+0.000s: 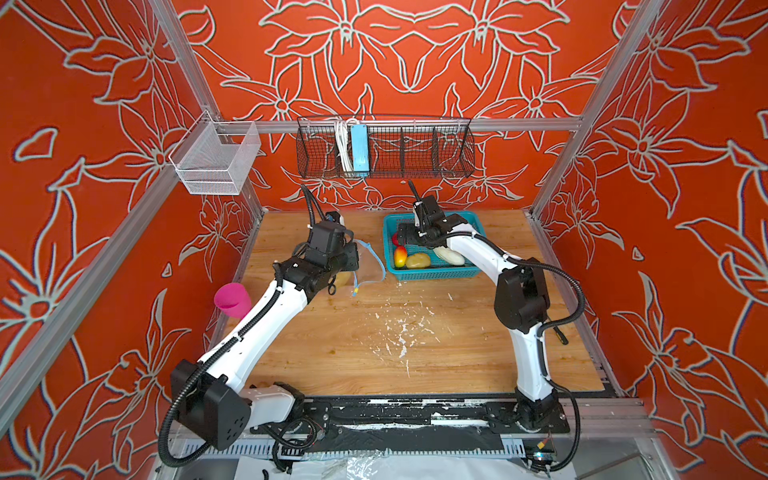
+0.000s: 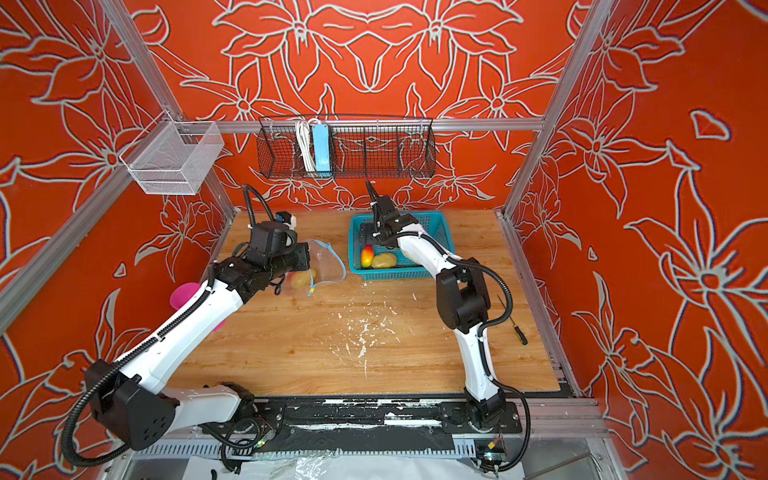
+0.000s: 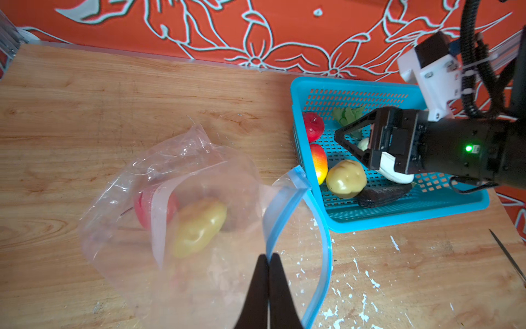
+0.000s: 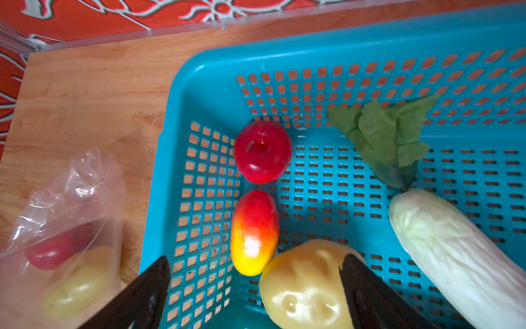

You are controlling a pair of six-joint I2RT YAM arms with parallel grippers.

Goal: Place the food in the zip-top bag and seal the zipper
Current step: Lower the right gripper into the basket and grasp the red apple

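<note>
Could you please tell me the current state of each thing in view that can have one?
zip-top bag: mouth open, bagged red ball and bagged potato inside.
zipper: unsealed, lips apart.
left claw: shut on the zip-top bag's edge.
right claw: open, empty, over the basket.
basket: upright, holds loose red ball, mango, loose potato, white vegetable.
</note>
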